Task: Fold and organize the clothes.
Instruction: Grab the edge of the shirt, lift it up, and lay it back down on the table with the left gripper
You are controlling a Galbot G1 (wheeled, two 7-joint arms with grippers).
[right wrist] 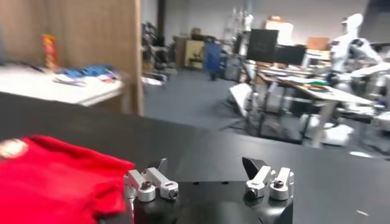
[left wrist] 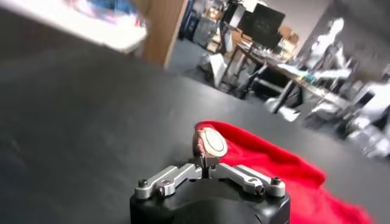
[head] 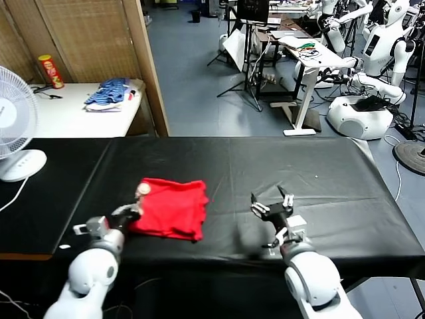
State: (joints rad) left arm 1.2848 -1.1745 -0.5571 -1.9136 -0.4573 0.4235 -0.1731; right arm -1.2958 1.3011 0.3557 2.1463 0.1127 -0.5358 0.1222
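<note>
In the head view, the red T-shirt [head: 171, 207] lies folded into a compact, roughly square bundle on the black counter [head: 265, 166], toward the robot's left half and near the front edge. The left end effector [head: 131, 212] is at the shirt's left edge, its fingers brought together on the cloth, so the shirt lies directly to its right; the bundle has no clear long axis. The right end effector [head: 273, 207] hovers well apart on the other side, spread wide and holding nothing, so the left arm is clearly the nearer 1. A white fan [head: 14, 126] stands at the far left, and behind it a white table [head: 73, 116] carries a blue-and-white heap of cloth [head: 109, 94]. In the left wrist view, the left end effector [left wrist: 209, 159] is narrow, pinching the corner with the round printed picture [left wrist: 212, 142], and the T-shirt [left wrist: 274, 167] spreads away beyond it. In the right wrist view, the right end effector [right wrist: 207, 170] stands wide, with the T-shirt [right wrist: 55, 176] off to 1 side, not touching. The counter cloth looks creased and shiny; the room behind is a grey-floored workshop with desks and other robots.
</note>
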